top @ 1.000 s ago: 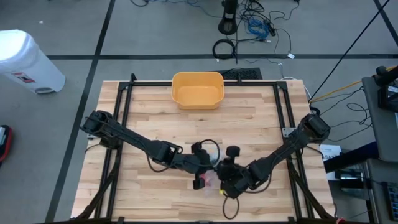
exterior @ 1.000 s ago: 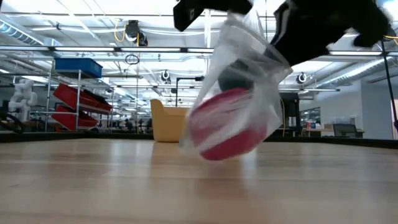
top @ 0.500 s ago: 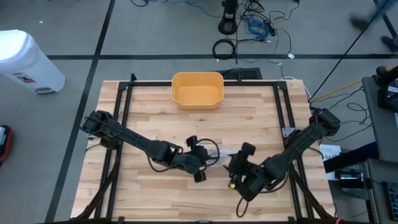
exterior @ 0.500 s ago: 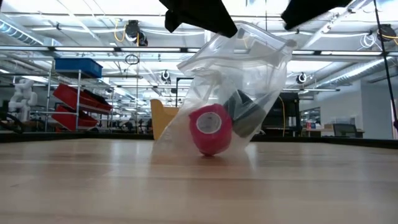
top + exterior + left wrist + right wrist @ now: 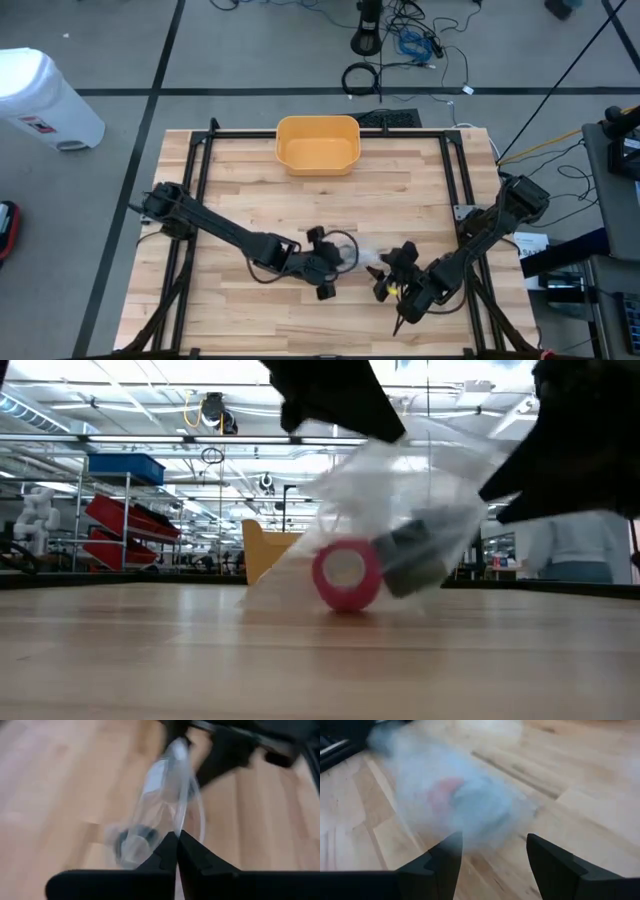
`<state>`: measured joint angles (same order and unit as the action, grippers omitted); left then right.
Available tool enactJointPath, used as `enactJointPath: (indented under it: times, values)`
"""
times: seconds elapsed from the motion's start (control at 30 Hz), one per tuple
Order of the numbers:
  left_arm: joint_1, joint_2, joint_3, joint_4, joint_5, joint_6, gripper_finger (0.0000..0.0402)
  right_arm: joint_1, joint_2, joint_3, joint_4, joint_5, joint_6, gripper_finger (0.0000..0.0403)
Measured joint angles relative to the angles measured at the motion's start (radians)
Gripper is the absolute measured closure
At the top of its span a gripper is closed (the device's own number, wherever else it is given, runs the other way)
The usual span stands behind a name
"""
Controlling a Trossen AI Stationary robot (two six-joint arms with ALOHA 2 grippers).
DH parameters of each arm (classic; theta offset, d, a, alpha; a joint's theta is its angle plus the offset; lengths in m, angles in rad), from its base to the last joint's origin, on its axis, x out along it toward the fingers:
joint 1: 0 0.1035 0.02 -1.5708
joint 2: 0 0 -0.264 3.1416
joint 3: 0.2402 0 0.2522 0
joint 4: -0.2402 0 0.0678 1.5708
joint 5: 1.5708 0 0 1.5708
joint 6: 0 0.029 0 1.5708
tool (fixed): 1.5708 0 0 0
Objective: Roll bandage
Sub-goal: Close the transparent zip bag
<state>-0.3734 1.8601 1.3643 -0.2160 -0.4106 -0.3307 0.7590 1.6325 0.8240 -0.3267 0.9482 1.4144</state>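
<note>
I see a clear plastic bag point(image 5: 400, 510) holding a pink bandage roll point(image 5: 346, 575) and a dark grey roll point(image 5: 420, 552). The pink roll stands on edge with its hollow core facing the low camera, its rim on the wooden table point(image 5: 240, 190); the grey roll sits tilted just beside it, inside the same bag. The bag's film is crumpled and drawn upward to a pinched top.

Left gripper point(image 5: 176, 851) — fingers pressed together on the bag's upper edge, with the film running out from between the tips. In the high view this gripper point(image 5: 335, 262) sits on the side of the bag point(image 5: 362, 262) away from the right gripper, and the bag hangs from it down to the table.

Right gripper point(image 5: 492, 851) — fingers about half open, nothing between them. It holds nothing and touches nothing that I can see. In the right wrist view the bag point(image 5: 460, 795) lies ahead of the open fingers, apart from them, with the pink roll showing as a blur through the film. In the high view this gripper point(image 5: 395, 272) is just beside the bag.

Taking the yellow bin point(image 5: 317, 144) at the table's far edge as landmark, the bag lies well apart from it, toward the near edge and between the two grippers.
</note>
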Motion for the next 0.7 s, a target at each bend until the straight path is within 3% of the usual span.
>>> enactJointPath:
  times: [0.2,0.4,0.53,0.7]
  values:
    - [0.005,0.095,-0.001,0.056,0.133,0.004,0.0331,0.010,0.000,-0.033,-0.017,-0.102,0.016,0.0197]
    - [0.021,0.085,-0.001,0.147,0.379,0.007,0.0240,0.029,0.000,-0.033,-0.063,-0.156,0.027,0.0197]
    - [0.026,0.063,0.002,0.288,0.495,0.023,0.0198,0.003,0.000,-0.033,-0.111,-0.109,0.035,0.0197]
    - [0.068,0.012,-0.001,0.272,0.544,0.043,0.0181,-0.071,0.000,-0.033,-0.118,-0.074,-0.086,0.0197]
